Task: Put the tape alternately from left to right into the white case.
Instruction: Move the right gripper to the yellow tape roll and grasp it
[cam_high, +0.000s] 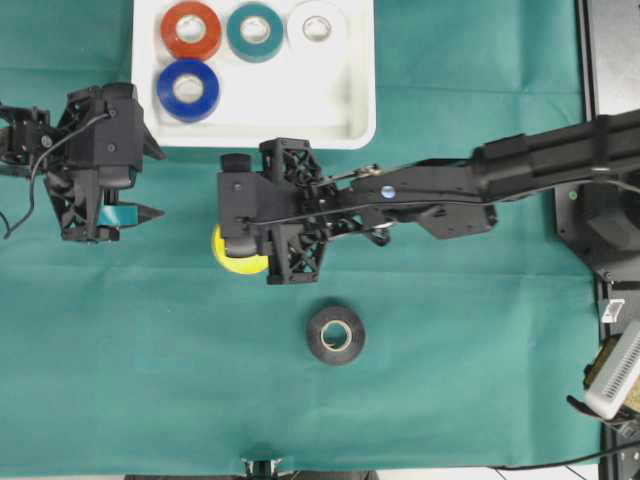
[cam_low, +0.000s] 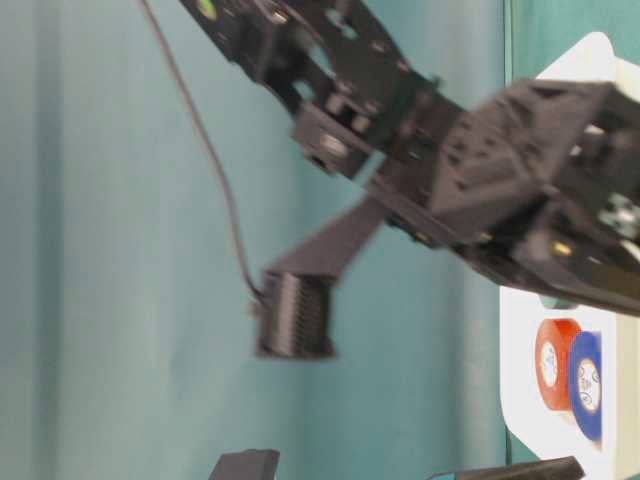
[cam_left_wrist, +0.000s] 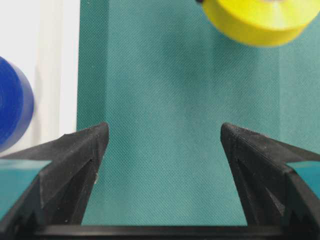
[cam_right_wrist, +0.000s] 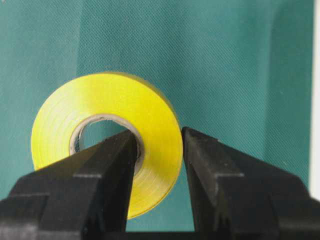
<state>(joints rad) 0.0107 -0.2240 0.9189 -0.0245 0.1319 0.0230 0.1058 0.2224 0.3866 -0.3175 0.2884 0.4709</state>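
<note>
The white case (cam_high: 352, 118) lies at the top of the green cloth and holds a red tape (cam_high: 191, 30), a teal tape (cam_high: 254, 31), a white tape (cam_high: 316, 27) and a blue tape (cam_high: 187, 90). My right gripper (cam_right_wrist: 160, 134) is shut on a yellow tape (cam_right_wrist: 55, 135), one finger through its hole and the other outside the ring. From overhead this yellow tape (cam_high: 232, 264) sits just below the case, mostly hidden under the right gripper (cam_high: 240, 252). A black tape (cam_high: 335, 335) lies flat further down. My left gripper (cam_high: 152, 183) is open and empty beside the case's left end.
In the left wrist view the blue tape (cam_left_wrist: 12, 110) and the case (cam_left_wrist: 50, 60) are at the left, and the yellow tape (cam_left_wrist: 260, 22) is at the top right. Black equipment (cam_high: 610, 60) stands along the cloth's right edge.
</note>
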